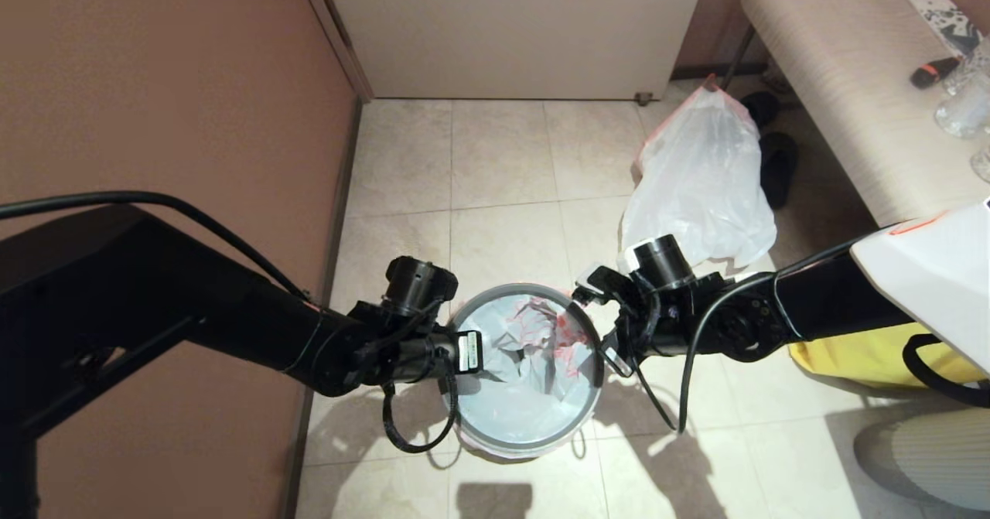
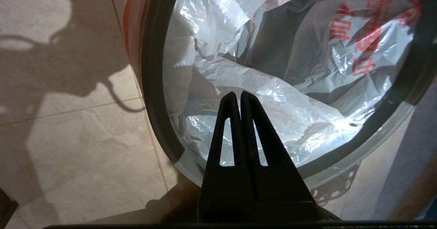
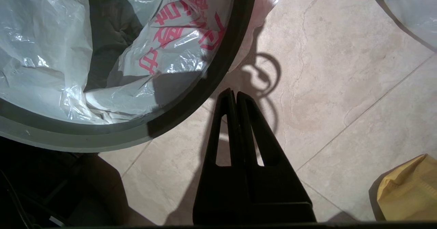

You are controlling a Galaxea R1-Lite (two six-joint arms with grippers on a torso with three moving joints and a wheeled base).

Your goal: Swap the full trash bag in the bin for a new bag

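Observation:
The bin [image 1: 526, 288] stands on the tiled floor between my two arms, its grey ring around the mouth. The new bag [image 1: 510, 395] lines it, crumpled white plastic with red lettering [image 2: 362, 34], and an orange hem hangs outside the rim. My left gripper [image 2: 238, 94] is shut and empty, just inside the bin's left rim [image 2: 153, 85] above the liner [image 2: 273, 96]. My right gripper [image 3: 233, 91] is shut and empty over bare floor, just outside the right rim [image 3: 102, 137]. The full trash bag [image 1: 700, 186] sits on the floor behind and to the right.
A brown wall [image 1: 155, 78] runs close along the left, a pale door [image 1: 510, 24] at the back. A padded bench [image 1: 835, 78] with glassware stands at the right, dark shoes [image 1: 777, 167] under it. A yellow fabric bag [image 1: 866, 356] lies beneath my right arm.

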